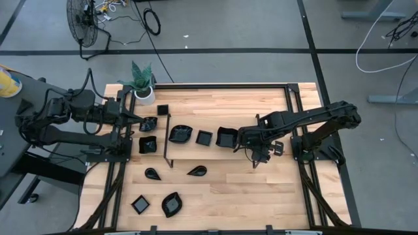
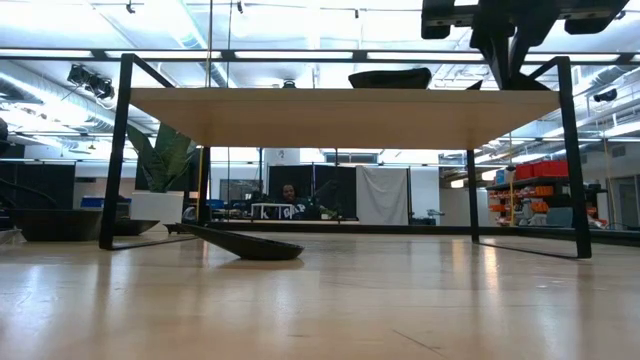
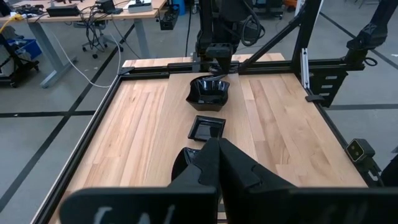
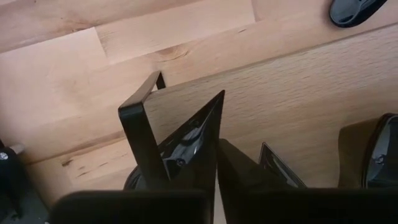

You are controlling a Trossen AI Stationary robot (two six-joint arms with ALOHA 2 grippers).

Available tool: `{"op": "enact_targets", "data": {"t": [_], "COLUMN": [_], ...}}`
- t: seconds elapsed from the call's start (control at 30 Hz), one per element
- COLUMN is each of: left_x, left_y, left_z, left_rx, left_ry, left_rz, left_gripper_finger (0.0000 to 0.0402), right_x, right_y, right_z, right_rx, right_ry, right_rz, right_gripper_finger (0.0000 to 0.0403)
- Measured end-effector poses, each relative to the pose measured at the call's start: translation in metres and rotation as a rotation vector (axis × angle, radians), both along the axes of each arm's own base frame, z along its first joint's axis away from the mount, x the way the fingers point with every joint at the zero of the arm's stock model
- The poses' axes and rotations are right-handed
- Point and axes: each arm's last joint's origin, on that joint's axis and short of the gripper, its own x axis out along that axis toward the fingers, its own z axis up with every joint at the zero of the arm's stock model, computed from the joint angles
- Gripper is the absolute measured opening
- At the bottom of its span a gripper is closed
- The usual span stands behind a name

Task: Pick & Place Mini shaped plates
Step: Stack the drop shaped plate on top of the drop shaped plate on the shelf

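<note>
Several glossy black mini plates lie on the wooden table (image 1: 261,189): a leaf dish (image 1: 179,134), a flat square (image 1: 204,138), another square (image 1: 147,144), two teardrops (image 1: 153,173) (image 1: 197,171), and more near the front edge. My right gripper (image 1: 240,139) is shut on a pointed dish at the raised shelf's right end. A deep square dish is visible in the left wrist view (image 3: 209,90) and on the raised shelf in the low view (image 2: 390,77). My left gripper (image 1: 142,119) is shut and hovers at the left side over a small dish (image 1: 149,124). My right gripper pinches the pointed dish by its rim on the side toward the table's right (image 3: 217,73), slanting down from the right. The square dish rests on the raised shelf. My left gripper does not touch the small dish beneath it.
A thin black wire frame (image 1: 168,140) stands between the left plates and the middle ones, and appears close in the right wrist view (image 4: 138,127). A white pot with a green plant (image 1: 142,85) sits at the far left corner. Bare wood lies toward the near right.
</note>
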Motion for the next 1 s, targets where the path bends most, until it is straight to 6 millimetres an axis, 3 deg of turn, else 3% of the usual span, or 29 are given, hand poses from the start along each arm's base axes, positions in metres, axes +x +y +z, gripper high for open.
{"op": "enact_targets", "data": {"t": [1.0], "left_x": [0.0], "left_y": [0.0], "left_z": [0.0], "left_rx": [0.0], "left_ry": [0.0], "left_rz": [0.0], "left_gripper_finger": [0.0003], "right_x": [0.003], "right_y": [0.0], "right_z": [0.013], "right_rx": [0.011], "right_ry": [-0.074], "right_rz": [0.003], "right_gripper_finger": [0.0003]}}
